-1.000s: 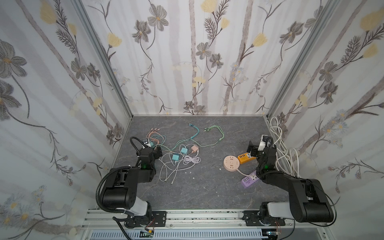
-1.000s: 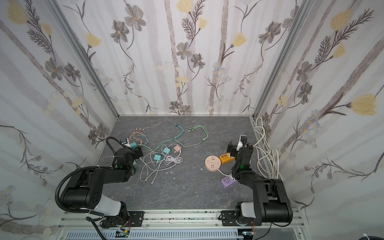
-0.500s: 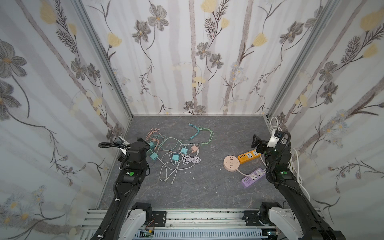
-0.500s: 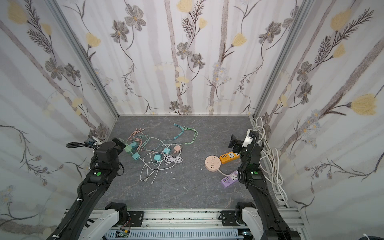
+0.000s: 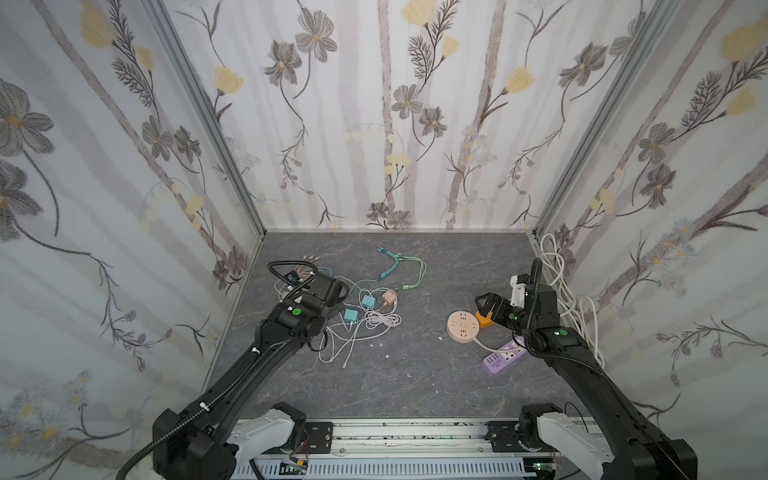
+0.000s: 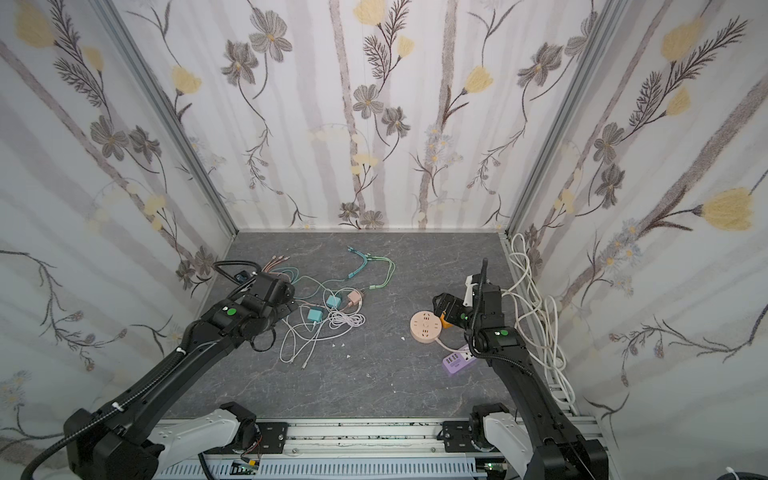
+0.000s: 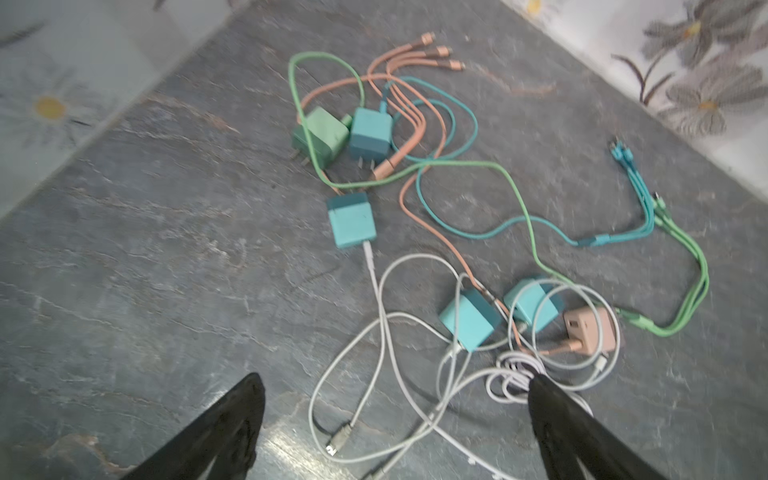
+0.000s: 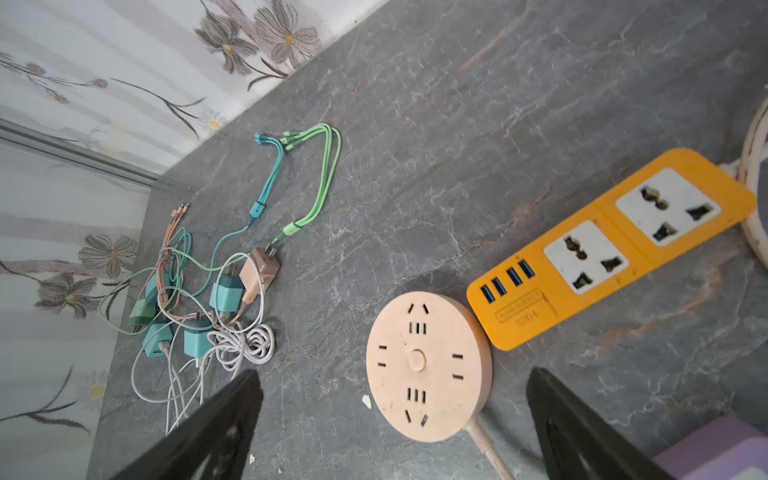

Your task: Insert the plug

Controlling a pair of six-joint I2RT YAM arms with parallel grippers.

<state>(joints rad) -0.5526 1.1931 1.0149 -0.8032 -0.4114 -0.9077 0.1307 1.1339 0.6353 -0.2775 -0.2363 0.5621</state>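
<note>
Several plugs lie in a cable tangle at the table's left: teal adapters (image 7: 352, 222) (image 7: 469, 320), a pink adapter (image 7: 590, 330) (image 5: 390, 297) and a green adapter (image 7: 322, 135). On the right sit a round pink socket (image 5: 462, 327) (image 8: 428, 365), an orange power strip (image 8: 602, 249) and a purple power strip (image 5: 503, 357). My left gripper (image 7: 395, 378) hangs open above the white cables at the near edge of the tangle, holding nothing. My right gripper (image 8: 392, 371) (image 5: 488, 305) hangs open and empty over the orange power strip.
Coiled white cords (image 5: 573, 299) run along the right wall behind my right arm. Green and teal multi-head cables (image 5: 399, 266) lie toward the back. Flowered walls close in the left, back and right sides. Bare grey tabletop (image 5: 395, 374) stretches between the two arms.
Both arms have unfolded from a low tucked pose and reached forward: the left over the cable tangle, the right over the orange power strip. Both grippers have stayed open.
</note>
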